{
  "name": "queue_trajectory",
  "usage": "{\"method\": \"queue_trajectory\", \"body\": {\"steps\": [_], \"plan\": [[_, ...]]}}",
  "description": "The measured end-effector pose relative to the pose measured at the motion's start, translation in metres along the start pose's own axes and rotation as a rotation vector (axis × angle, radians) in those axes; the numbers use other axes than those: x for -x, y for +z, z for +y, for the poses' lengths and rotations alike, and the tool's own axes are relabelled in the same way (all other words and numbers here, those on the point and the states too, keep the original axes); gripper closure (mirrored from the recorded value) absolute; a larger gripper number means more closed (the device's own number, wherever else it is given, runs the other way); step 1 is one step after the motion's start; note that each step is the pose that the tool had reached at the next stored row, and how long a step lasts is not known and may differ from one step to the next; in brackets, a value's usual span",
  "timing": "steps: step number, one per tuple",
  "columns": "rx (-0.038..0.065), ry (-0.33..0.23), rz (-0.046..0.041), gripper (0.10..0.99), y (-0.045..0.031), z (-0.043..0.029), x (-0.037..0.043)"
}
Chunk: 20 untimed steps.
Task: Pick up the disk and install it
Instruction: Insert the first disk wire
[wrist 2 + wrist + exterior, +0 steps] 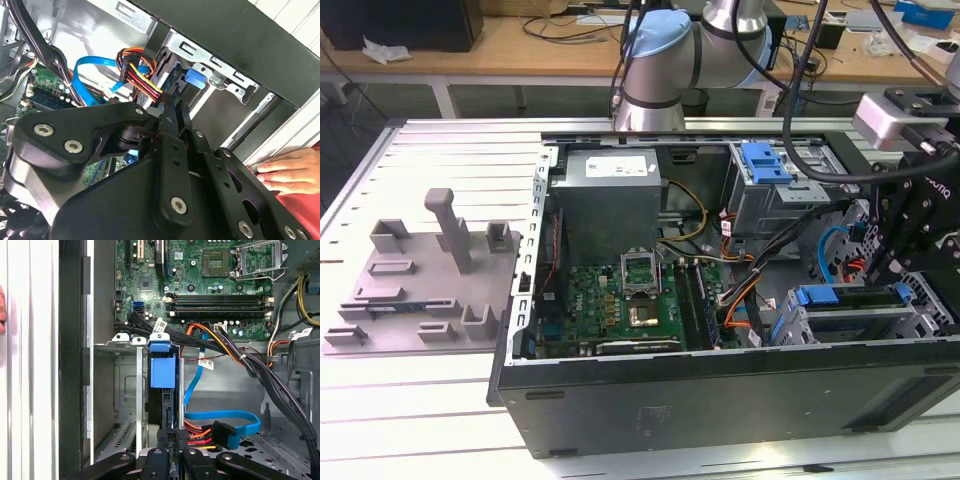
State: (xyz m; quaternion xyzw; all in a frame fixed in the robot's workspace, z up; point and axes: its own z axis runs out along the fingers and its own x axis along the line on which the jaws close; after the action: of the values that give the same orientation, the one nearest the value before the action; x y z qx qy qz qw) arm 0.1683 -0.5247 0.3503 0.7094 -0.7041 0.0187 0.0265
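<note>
The gripper (pixel 172 444) reaches down into the case (pixel 720 405), at the exterior view's right. Its fingers (pixel 171 145) look pressed together on the thin back edge of the disk (pixel 161 405), so I think it has the disk in a tight pinch. The disk stands on its edge inside the metal cage (pixel 125 390), between two cage walls. Its blue rail end (pixel 162 372) points toward the board (pixel 200 270). It looks most of the way in.

To do this step well, the disk should line up straight with the walls. A tilt could jam the rails. A slow, even push seems best. The red and yellow wires (pixel 197 436) and the blue cable (pixel 222 416) lie just beside the gripper, so they could get pinched. A hand (pixel 290 170) rests on the table beside the case, near the arm. It is safer farther off.
</note>
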Motion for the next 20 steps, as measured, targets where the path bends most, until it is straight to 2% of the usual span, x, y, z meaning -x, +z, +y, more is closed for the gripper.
{"method": "queue_trajectory", "body": {"steps": [20], "plan": [[-0.001, -0.013, 0.0002, 0.918, 0.0027, 0.0000, 0.0003]]}}
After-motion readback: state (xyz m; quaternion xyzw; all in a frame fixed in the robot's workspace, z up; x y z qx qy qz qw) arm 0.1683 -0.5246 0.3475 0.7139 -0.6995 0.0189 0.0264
